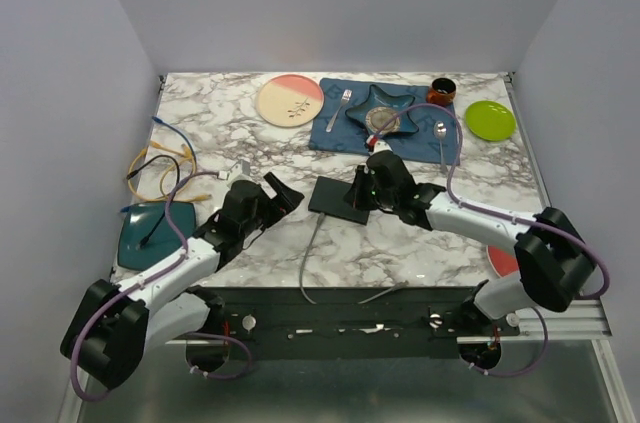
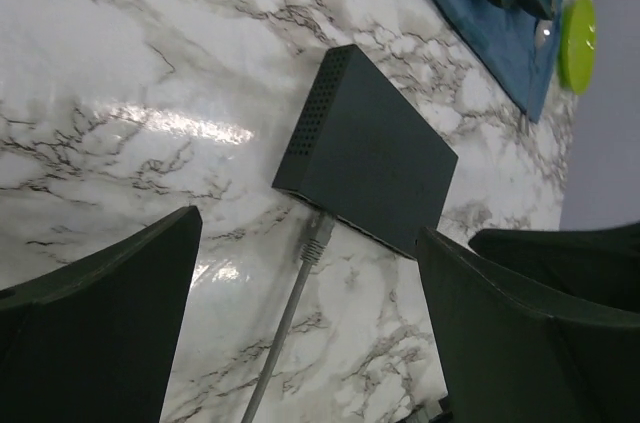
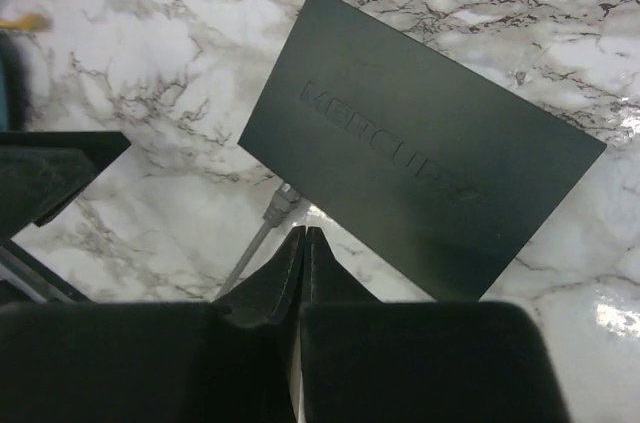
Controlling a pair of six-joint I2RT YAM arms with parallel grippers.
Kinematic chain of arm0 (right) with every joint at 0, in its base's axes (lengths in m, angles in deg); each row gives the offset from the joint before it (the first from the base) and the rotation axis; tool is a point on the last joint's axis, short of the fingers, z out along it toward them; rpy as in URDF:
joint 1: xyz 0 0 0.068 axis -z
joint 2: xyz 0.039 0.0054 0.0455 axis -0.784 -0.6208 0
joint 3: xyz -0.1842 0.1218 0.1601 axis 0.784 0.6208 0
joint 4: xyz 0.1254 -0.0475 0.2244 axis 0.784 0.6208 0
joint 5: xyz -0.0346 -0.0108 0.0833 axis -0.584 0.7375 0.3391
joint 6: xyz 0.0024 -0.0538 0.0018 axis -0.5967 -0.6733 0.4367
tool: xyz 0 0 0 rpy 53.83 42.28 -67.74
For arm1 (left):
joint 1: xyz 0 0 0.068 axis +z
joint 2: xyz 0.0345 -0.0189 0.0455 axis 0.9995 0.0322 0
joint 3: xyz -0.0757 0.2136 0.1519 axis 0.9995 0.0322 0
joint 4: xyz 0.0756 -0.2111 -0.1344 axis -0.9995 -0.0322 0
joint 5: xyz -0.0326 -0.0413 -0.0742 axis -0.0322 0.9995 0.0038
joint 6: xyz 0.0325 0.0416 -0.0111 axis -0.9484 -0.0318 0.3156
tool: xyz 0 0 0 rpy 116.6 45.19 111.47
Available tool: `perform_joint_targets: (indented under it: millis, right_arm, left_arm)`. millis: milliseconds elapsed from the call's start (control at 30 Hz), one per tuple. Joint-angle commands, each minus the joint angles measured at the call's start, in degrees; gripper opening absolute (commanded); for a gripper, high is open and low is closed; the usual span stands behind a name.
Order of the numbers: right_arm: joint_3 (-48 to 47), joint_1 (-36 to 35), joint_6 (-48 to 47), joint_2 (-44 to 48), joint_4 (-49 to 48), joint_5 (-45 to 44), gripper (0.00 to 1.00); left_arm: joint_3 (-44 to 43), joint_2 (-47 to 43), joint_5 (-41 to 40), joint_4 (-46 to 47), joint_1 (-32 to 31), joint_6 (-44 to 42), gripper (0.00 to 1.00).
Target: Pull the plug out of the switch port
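Nothing is pulled yet. The plug (image 2: pixel 318 239) sits in its port on the near edge of the switch (image 1: pixel 338 197), which lies flat in the middle of the desk (image 1: pixel 420 248). My right pincer (image 3: pixel 303 235) is pressed shut on nothing, just beside the plug. My left pincer (image 1: pixel 277 193) gapes wide, empty, facing the switch. Grasp and pull both remain.

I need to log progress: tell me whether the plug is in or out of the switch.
In. The plug on the grey cable sits seated in a socket on the near edge of the switch, with no gap showing.
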Motion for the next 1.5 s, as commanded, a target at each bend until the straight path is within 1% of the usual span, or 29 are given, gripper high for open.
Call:
perform_joint_targets:
  millis: [0, 67, 100, 167, 200, 267, 300, 333, 467, 533, 700, 900, 933, 1000, 1033, 1233, 1333, 1467]
  right_arm:
    - [-2.3, 2.0, 0.8, -4.9, -1.9, 4.7, 0.04]
    - [-2.7, 2.6, 1.2, -7.6, -1.8, 5.2, 0.04]
    - [-2.9, 2.9, 1.5, -8.4, -1.8, 5.9, 0.03]
    - [-3.3, 3.6, 2.3, -10.7, -1.8, 6.8, 0.01]
    - [-3.4, 3.8, 2.5, -11.4, -3.8, 7.7, 0.01]
    - [-3.1, 4.1, 2.8, -12.7, -4.5, 8.3, 0.01]
    - [-3.1, 4.2, 2.8, -13.1, -5.1, 8.7, 0.01]
    - [-3.0, 4.2, 2.9, -13.4, -5.3, 8.9, 0.01]
    - [-2.3, 4.9, 3.5, -14.8, -6.6, 9.8, 0.01]
    - [-1.8, 5.1, 3.7, -15.3, -7.4, 10.4, 0.01]
    - [-1.2, 5.5, 4.0, -16.3, -8.5, 11.0, 0.01]
    - [-0.8, 5.8, 4.4, -17.0, -8.9, 11.2, 0.01]
    - [-0.7, 5.9, 4.4, -17.0, -8.9, 11.2, 0.01]
    - [-0.7, 5.9, 4.5, -17.0, -8.9, 11.2, 0.01]
    - [-0.7, 5.9, 4.4, -17.0, -8.9, 11.3, 0.01]
    - [-0.4, 6.3, 4.4, -16.7, -8.9, 11.4, 0.01]
    - [-0.1, 6.4, 4.3, -16.4, -8.9, 11.3, 0.01]
    - [0.1, 6.5, 4.3, -16.4, -8.9, 11.3, 0.01]
  left_arm:
    - [4.1, 0.7, 8.7, 16.5, -0.7, -1.5, 0.99]
    - [2.4, 4.9, 11.5, 16.4, -0.7, -2.7, 0.98]
    - [1.9, 6.2, 12.2, 16.5, -0.8, -3.2, 0.95]
    - [2.0, 10.2, 13.8, 19.1, -1.0, -3.2, 0.90]
    - [2.3, 11.3, 14.8, 20.3, -1.1, -2.8, 0.83]
    - [3.2, 14.2, 16.0, 24.3, -1.4, -2.5, 0.77]
    - [3.3, 15.2, 16.8, 25.4, -1.4, -2.5, 0.72]
    - [3.4, 16.8, 17.0, 26.7, -1.4, -2.2, 0.71]
    - [4.9, 20.1, 18.8, 31.0, -1.4, -1.1, 0.70]
    - [5.6, 21.5, 19.3, 33.4, -1.4, -0.5, 0.72]
    - [7.4, 24.1, 19.9, 36.8, -1.4, 1.1, 0.73]
    - [8.4, 30.1, 22.2, 45.7, -1.4, 3.9, 0.63]
    - [8.9, 32.1, 22.5, 49.9, -1.4, 5.5, 0.62]
    - [10.2, 34.3, 22.8, 54.3, -1.4, 7.3, 0.61]
    - [10.4, 36.4, 22.8, 57.8, -1.4, 9.1, 0.61]
    - [12.1, 43.6, 22.7, 68.8, -1.4, 13.9, 0.56]
    - [12.5, 45.4, 22.1, 71.2, -1.4, 15.3, 0.53]
    - [13.1, 45.6, 20.3, 71.7, -1.4, 15.9, 0.50]
